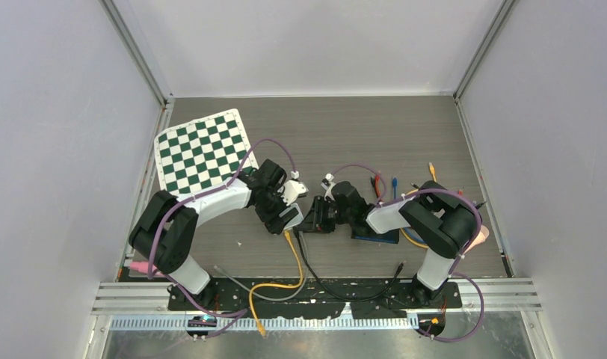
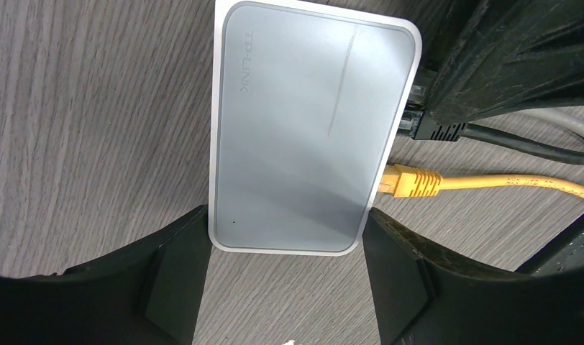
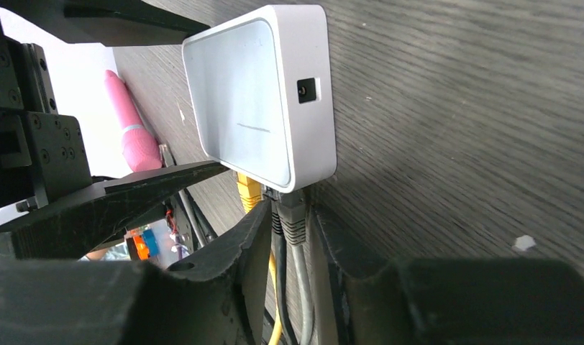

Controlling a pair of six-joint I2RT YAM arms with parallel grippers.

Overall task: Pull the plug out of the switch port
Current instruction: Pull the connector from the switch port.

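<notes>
Right wrist: plug (image 3: 293, 219) inside right pincer (image 3: 293, 233), grip unclear; left pincer (image 2: 283, 224) tight on switch (image 2: 303, 122).

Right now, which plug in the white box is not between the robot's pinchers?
The yellow plug. It sits free in the switch beside the right gripper, whose fingers straddle the grey plug and black plug.

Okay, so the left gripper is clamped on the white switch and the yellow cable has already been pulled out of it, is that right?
Not quite. The left gripper is clamped on the white switch, but the yellow cable has not been pulled out: its plug sits in a port on the switch's side. The left wrist view shows this.
</notes>
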